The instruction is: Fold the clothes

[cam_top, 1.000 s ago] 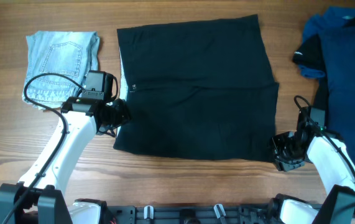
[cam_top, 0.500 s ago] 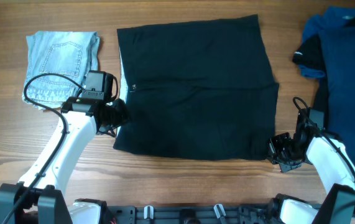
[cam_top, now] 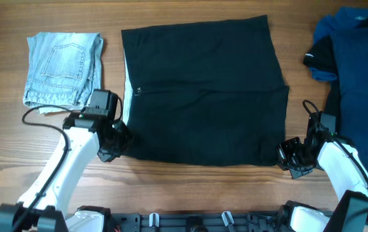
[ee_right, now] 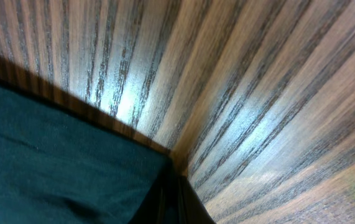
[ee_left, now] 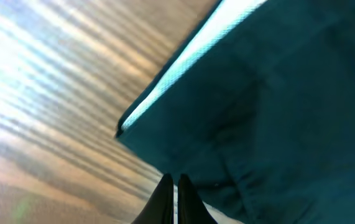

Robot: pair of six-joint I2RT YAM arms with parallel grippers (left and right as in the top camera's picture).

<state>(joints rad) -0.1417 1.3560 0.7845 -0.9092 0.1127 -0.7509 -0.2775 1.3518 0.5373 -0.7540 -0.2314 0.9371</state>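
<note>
The plain black garment [cam_top: 203, 90] lies spread flat in the middle of the table. My left gripper [cam_top: 123, 138] is at its lower left corner. In the left wrist view the left gripper [ee_left: 175, 183] is shut, its tips empty above the dark cloth's [ee_left: 276, 106] edge. My right gripper [cam_top: 282, 154] sits at the lower right corner. The right wrist view shows the right gripper [ee_right: 172, 184] shut on the very corner of the fabric [ee_right: 59, 162], down on the wood.
A folded light-blue denim piece [cam_top: 62, 69] lies at the back left, close to my left arm. A royal-blue garment [cam_top: 358, 71] with a black one [cam_top: 319, 61] on its edge is heaped at the right, beside my right arm. Bare wood runs along the front edge.
My left gripper has slid from the garment's left edge down to its lower left corner and shut. My right gripper has edged left onto the lower right corner and shut.
</note>
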